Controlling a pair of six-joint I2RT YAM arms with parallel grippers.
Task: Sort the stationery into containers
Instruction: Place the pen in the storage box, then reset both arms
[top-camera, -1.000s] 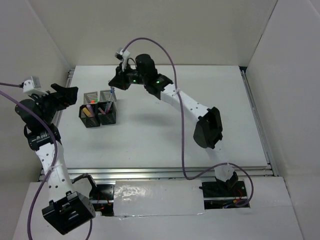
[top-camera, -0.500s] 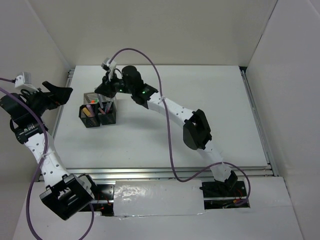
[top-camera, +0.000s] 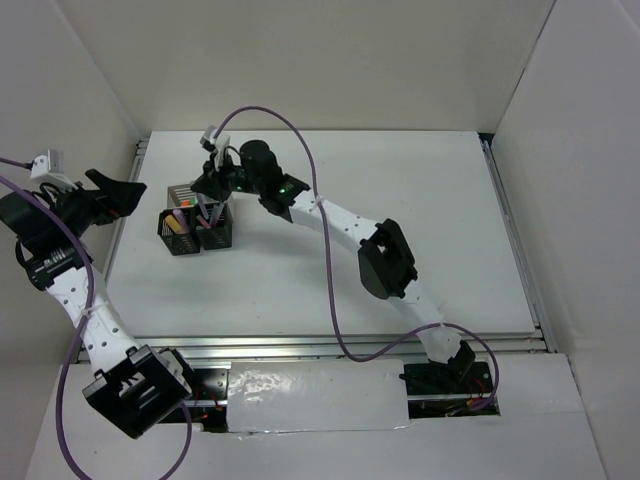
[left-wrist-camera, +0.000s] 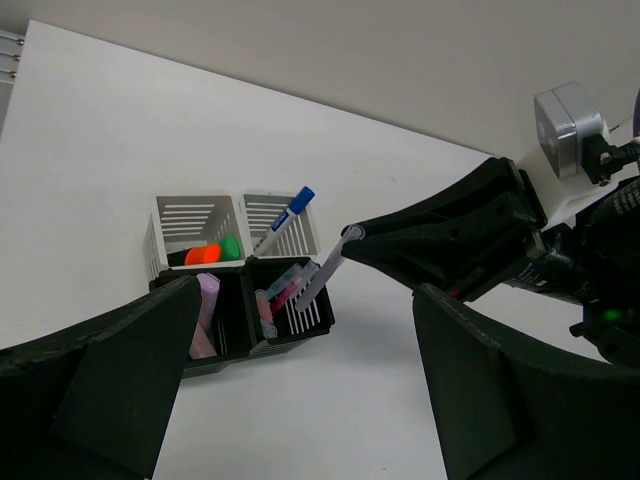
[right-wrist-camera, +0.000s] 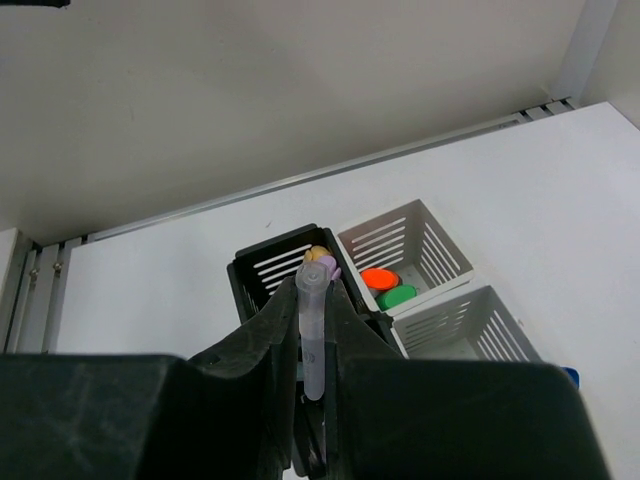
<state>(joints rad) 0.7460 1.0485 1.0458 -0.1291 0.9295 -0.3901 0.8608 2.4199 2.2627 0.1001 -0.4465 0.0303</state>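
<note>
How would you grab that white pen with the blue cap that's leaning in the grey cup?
Take the pen by its blue-capped top end, the only part poking above the rim of the grey cup. Come down from above and pinch across the thin shaft, tilted to match its lean. The mesh walls would probably block any grab from the side.

Four square mesh cups (top-camera: 178, 243), two black and two grey, stand clustered at the left of the top view. A pale purple pen (left-wrist-camera: 322, 279) slants over one of the black ones.
</note>
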